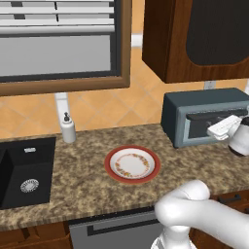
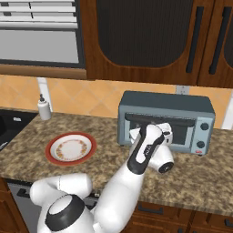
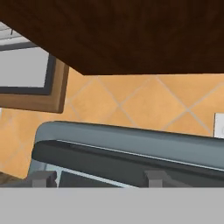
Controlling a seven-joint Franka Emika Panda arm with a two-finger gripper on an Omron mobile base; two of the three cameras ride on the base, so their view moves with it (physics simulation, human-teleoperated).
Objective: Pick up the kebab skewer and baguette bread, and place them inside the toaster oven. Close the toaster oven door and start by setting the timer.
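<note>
Left base view: the toaster oven (image 1: 206, 114) stands at the right end of the speckled stone counter (image 1: 82, 180), back against the tiled wall and beneath the dark wooden wall cabinet (image 1: 194, 39). The gripper (image 1: 228, 127) sits at the toaster oven door (image 1: 214, 127), close to its upper edge; finger spacing cannot be judged here. Open counter lies between the oven and the red-rimmed plate (image 1: 132, 164), which carries no food. The black sink (image 1: 26, 170) occupies the left end, with a soap dispenser (image 1: 67, 127) by its back right corner. Right base view: the arm reaches forward over the counter's front edge, the hand covering the door's left half; the control knobs (image 2: 205, 127) at the oven's right remain unobstructed. Hand view: the door's dark bar handle (image 3: 122, 159) runs across just above the fingertips (image 3: 155, 177), which stand partly apart, one to each side; whether they grip the handle cannot be determined.
</note>
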